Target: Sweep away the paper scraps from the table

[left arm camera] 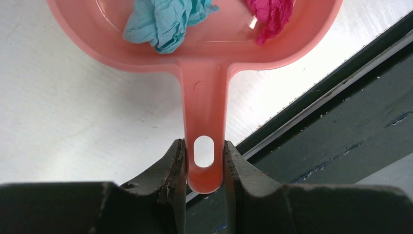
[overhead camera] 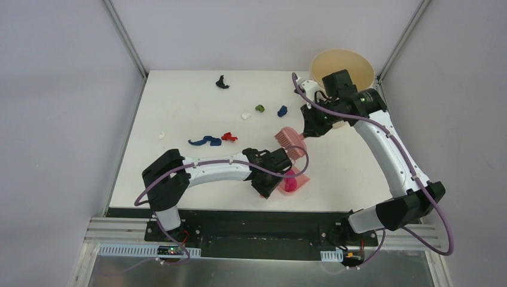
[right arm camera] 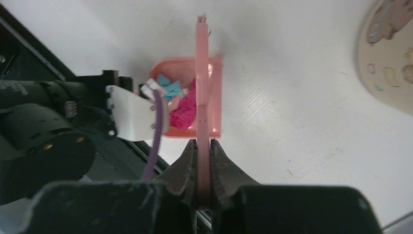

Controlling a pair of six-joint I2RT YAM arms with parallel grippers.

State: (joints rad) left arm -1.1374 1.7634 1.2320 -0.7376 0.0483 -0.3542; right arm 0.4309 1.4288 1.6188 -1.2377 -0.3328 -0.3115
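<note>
**Both jaws clamped tight**

The left gripper (left arm camera: 204,158) is closed on the handle of the pink dustpan (left arm camera: 203,105), which holds a teal scrap (left arm camera: 165,24) and a magenta scrap (left arm camera: 270,14). The right gripper (right arm camera: 203,155) pinches the pink brush (right arm camera: 202,83), its head just beyond the dustpan. Farther out, paper scraps (overhead camera: 229,137) lie scattered across the table (overhead camera: 179,95).
</note>
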